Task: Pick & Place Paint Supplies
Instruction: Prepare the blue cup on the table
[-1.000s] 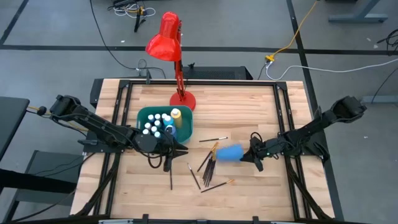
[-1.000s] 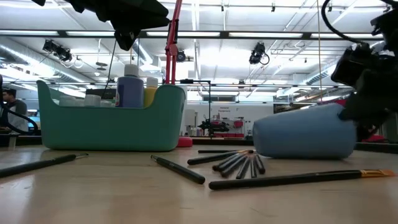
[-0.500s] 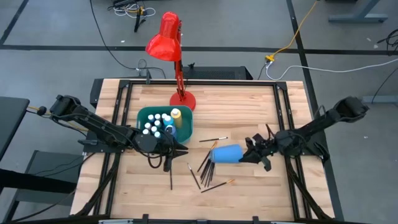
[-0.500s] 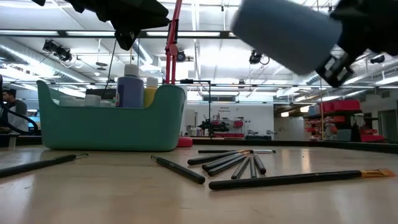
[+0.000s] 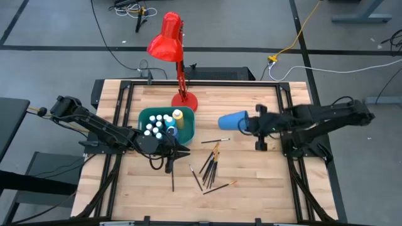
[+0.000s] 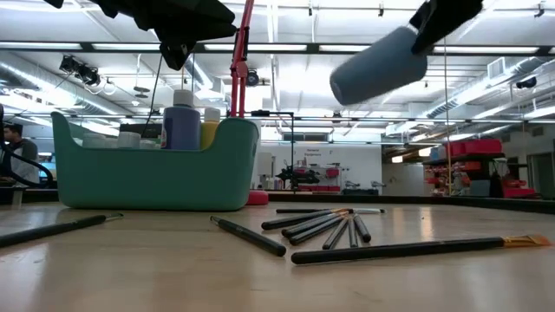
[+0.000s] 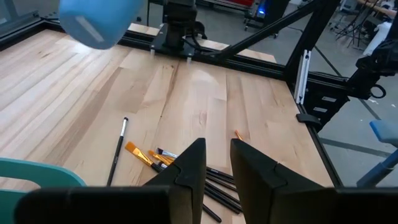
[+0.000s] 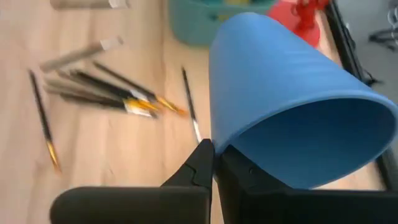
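Several thin dark brushes [image 5: 210, 166] lie scattered on the wooden table, also seen in the low view [image 6: 334, 227]. One brush [image 5: 217, 140] lies apart, farther back. White-capped paint bottles [image 5: 157, 125] and a yellow bottle [image 5: 178, 115] stand in the teal bin [image 5: 188, 129]. My right gripper [image 5: 248, 124] is shut on a blue cup [image 5: 231, 120], high above the table right of the bin. My left gripper [image 7: 215, 163] hovers just in front of the bin, open by a narrow gap, with nothing between its fingers. My right gripper pinches the cup's wall at the rim of its open end [image 8: 219, 149], one finger outside and the other on the mouth's side. The fingers come slanting down from the table's right. The cup [image 6: 377, 65] hangs clear of the table, tilted, its closed end toward the left and lower.
A red desk lamp [image 5: 168, 37] stands on its round base [image 5: 184, 100] just behind the bin. A single brush [image 5: 173, 179] lies under the left arm's reach. Black frame rails [image 5: 286, 119] run along the table's sides. Bare wood shows at the near right.
My right gripper has risen steeply and swung toward the table's far edge, rolling and tipping as it went. It carries the blue cup, which lay on its side on the table by the brushes and now hangs high and tilted. The brushes have stayed on the wood.
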{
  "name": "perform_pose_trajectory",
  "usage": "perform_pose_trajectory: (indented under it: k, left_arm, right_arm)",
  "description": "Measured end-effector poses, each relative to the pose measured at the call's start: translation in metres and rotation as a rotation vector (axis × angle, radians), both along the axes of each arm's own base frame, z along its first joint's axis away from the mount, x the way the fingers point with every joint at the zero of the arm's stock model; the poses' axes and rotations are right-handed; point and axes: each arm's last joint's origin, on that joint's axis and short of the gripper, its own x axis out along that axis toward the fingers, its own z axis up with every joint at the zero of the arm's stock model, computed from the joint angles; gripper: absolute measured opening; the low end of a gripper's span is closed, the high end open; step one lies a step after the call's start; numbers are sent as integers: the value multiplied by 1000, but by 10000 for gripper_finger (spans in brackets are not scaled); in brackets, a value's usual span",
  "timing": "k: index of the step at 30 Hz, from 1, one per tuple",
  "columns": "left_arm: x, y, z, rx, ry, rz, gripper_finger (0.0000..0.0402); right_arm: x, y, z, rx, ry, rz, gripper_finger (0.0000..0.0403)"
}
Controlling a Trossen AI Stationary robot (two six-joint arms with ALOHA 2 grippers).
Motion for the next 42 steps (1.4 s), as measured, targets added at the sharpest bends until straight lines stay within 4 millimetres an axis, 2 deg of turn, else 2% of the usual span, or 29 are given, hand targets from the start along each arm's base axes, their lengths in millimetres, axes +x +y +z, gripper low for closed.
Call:
perform_pose_trajectory:
  k: [3, 7, 11, 14, 17, 21, 25, 34, 42]
  left_arm:
    - [0, 0, 0, 0, 0, 0, 82]
    - [0, 0, 0, -8, 0, 3, 82]
    - [0, 0, 0, -11, 0, 3, 82]
    - [0, 0, 0, -12, 0, 3, 82]
    - [0, 0, 0, -11, 0, 3, 82]
    - [0, 0, 0, -7, 0, 2, 82]
    - [0, 0, 0, -8, 0, 2, 82]
    - [0, 0, 0, 1, 0, -1, 82]
    - [0, 0, 0, -3, 0, -4, 82]
  right_arm:
    - [11, -14, -1, 6, 164, -4, 9]
    - [31, -27, -26, 110, 478, 3, 9]
    - [46, -27, -57, 247, 769, 23, 9]
    - [53, -24, -77, 240, 945, -1, 9]
    - [60, -23, -92, 202, 1046, -19, 9]
    - [65, -24, -101, 190, 1101, -5, 11]
    - [64, -24, -100, 185, 1098, -10, 22]
    - [73, -24, -89, 169, 1038, -22, 68]
    - [79, -24, -76, 169, 991, -25, 92]
